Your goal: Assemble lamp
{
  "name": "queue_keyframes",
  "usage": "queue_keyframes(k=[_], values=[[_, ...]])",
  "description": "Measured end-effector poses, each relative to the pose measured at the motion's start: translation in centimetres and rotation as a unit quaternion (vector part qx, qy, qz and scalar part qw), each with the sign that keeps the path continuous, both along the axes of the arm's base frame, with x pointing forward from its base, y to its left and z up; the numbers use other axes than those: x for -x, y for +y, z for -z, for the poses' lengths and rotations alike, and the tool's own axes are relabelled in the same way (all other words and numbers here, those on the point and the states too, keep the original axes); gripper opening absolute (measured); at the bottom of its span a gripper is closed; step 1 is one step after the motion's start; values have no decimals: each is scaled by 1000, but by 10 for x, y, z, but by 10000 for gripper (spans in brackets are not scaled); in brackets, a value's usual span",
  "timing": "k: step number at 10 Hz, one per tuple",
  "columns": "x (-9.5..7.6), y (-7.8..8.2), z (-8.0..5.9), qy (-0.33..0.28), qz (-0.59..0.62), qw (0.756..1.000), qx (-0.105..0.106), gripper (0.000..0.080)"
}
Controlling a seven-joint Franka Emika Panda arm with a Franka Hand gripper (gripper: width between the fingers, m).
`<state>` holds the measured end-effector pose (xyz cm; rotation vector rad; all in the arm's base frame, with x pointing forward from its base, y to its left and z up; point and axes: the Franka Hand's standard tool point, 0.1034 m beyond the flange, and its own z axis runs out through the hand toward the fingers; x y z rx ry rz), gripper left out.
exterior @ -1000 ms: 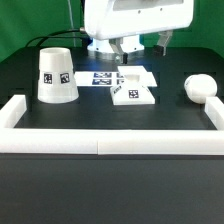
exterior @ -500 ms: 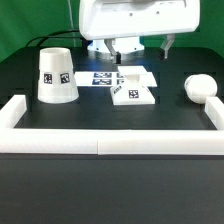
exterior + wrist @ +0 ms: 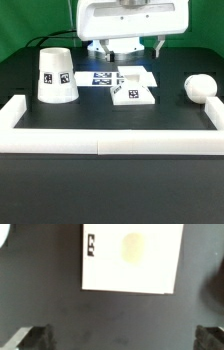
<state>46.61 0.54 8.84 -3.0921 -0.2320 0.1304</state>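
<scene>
The lamp's flat square base (image 3: 133,92) lies on the black table at the centre, with marker tags on top. The cone shade (image 3: 57,75) stands at the exterior view's left and the rounded bulb (image 3: 198,88) lies at the right. My gripper (image 3: 128,50) hangs near the base, over the black table, touching nothing. In the wrist view the white base (image 3: 130,269) shows a tag strip and a pale oval spot. The gripper (image 3: 122,339) is open wide, with dark table between its fingertips (image 3: 35,336).
White border rails run along the front (image 3: 110,140), the left (image 3: 15,112) and the right (image 3: 214,110) of the table. A green backdrop stands behind.
The gripper and hand have shifted slightly down and toward the exterior view's left. The lamp parts have not moved.
</scene>
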Motion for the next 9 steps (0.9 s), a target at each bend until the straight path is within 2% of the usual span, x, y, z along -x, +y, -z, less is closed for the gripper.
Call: queue_keyframes(k=[4,6,9], values=[[1,0,3,0,-2,1000,0,699],[10,-5,13,1,-3,1000,-1,699],[26,-2,24,10,2,1000,-3,699]])
